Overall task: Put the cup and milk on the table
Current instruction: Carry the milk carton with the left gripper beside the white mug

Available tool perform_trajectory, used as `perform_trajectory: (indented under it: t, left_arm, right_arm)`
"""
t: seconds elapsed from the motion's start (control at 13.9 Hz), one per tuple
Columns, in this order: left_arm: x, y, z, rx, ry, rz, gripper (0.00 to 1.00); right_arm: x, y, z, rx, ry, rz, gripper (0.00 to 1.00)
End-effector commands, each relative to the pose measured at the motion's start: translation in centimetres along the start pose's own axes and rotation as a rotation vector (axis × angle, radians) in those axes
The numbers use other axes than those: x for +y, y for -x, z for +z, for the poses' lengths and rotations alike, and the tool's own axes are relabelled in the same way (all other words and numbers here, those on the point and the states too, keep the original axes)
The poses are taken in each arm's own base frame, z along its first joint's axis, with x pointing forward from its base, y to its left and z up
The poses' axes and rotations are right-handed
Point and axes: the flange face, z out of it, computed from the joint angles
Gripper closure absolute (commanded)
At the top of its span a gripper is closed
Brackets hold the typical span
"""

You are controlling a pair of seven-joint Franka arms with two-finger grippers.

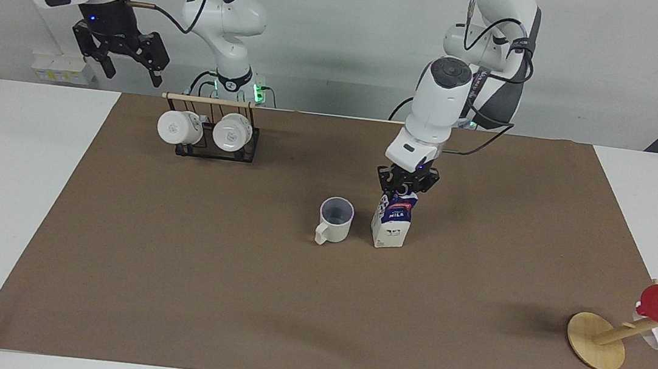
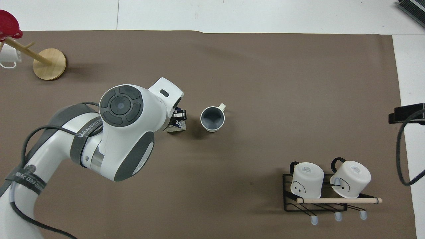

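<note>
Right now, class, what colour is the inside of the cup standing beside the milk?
Pale lavender-grey, seen best in the overhead view of the cup.

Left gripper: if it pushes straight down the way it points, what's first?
The left gripper points down, shut on the blue-and-white gable-top milk carton, which appears to stand on the brown paper mat; it would likely only press the carton into the mat.

The cup (image 1: 335,219) stands just beside the milk (image 1: 392,224), leaving a narrow gap between them.

5 mugs (image 1: 336,219), 1 carton (image 1: 392,223)
</note>
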Motion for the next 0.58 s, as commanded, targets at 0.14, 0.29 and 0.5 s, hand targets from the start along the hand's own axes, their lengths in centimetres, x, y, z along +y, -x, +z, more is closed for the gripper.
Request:
perform_trajectory:
  t: [0.14,0.29,0.5]
  left_arm:
    - [0.18,-0.22,-0.04,0.019,-0.018,0.008,0.44]
    - [0.12,-0.44,0.17,0.023,-0.03,0.014,0.28]
    - [0.32,-0.7,-0.62,0.032,-0.034,0.021,0.0]
  right_arm:
    - [0.31,0.38,0.1,0.01,-0.006,0.0,0.0]
    - [0.38,0.37,0.1,0.01,-0.006,0.0,0.0]
    - [0.38,0.37,0.1,0.01,-0.006,0.0,0.0]
